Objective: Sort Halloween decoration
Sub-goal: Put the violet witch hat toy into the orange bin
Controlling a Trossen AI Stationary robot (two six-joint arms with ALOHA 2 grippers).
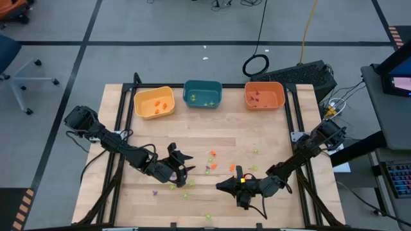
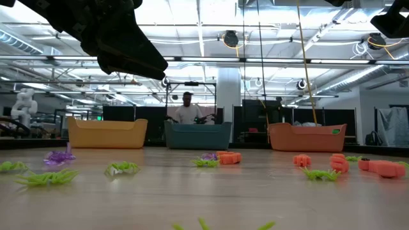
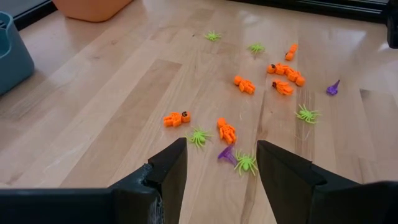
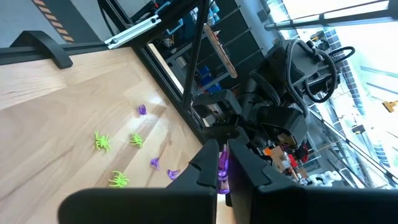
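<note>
the wooden table (image 1: 192, 138) is carrying everything, with three bins lining its 12 o'clock edge: a yellow bin (image 1: 154, 102) toward 11 o'clock, a teal bin (image 1: 203, 94) at 12, an orange bin (image 1: 264, 95) toward 1 o'clock, each already showing a few small pieces inside.

the left arm (image 1: 115, 144) is reaching in from 9 o'clock, stretched low toward the table's middle. its left gripper (image 1: 181, 168) is hanging above the wood with its fingers (image 3: 168, 171) standing apart and nothing between them. the halloween decoration (image 1: 212, 160) is lying scattered just ahead of those jaws: in the left wrist view a purple piece (image 3: 226, 153) and a light-green spider (image 3: 245, 163) are sitting in line with the gap, an orange figure (image 3: 227, 130) and another green spider (image 3: 198, 135) just beyond, further orange pieces (image 3: 283, 71) well past them. none is touching the fingers.

the right arm (image 1: 308, 151) is coming in from 3 o'clock, bent down toward 6 o'clock. its right gripper (image 1: 239, 186) is pinching a purple trinket (image 4: 222, 167) between closed fingers, lifted off the table. beyond it green spiders (image 4: 102, 142) and purple bits (image 4: 142, 110) are lying loose on the wood.

in the low view, green, purple and orange pieces are dotting the tabletop, and a person (image 2: 187, 110) is standing behind the teal bin in the room beyond.
</note>
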